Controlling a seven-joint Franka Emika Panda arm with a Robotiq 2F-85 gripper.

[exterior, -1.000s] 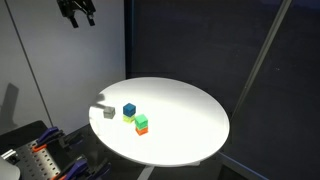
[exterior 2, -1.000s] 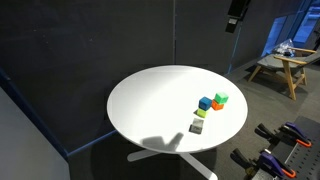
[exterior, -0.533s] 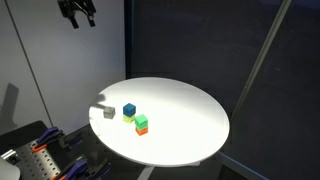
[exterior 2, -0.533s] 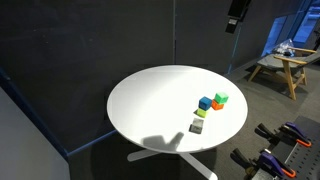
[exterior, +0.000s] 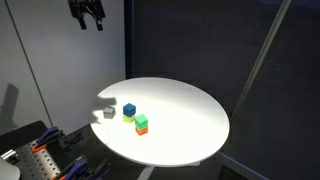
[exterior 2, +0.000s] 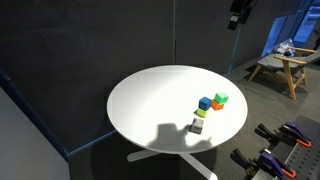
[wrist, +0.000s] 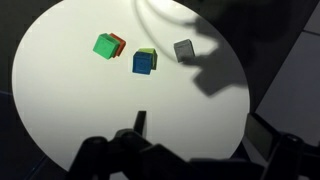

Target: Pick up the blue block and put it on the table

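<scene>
The blue block (exterior: 129, 109) (exterior 2: 205, 103) (wrist: 144, 63) rests on top of a yellow-green cube (wrist: 149, 53) near the edge of the round white table (exterior: 190, 110) (exterior 2: 150, 100) (wrist: 80, 110). My gripper (exterior: 90, 15) (exterior 2: 238, 12) (wrist: 200, 128) hangs high above the table, far from the block. It is open with nothing between its fingers. In the wrist view the block lies ahead of the fingertips, towards the top of the picture.
A green cube (exterior: 142, 122) (exterior 2: 221, 98) (wrist: 105, 46) sits on an orange cube (exterior: 142, 130) (wrist: 119, 42) beside the blue block. A grey cube (exterior: 108, 113) (exterior 2: 197, 126) (wrist: 184, 49) lies on its other side. Dark walls stand behind the table.
The gripper has shifted a little sideways up high, and its shadow has slid across the table near the grey cube. The cubes have not moved.
</scene>
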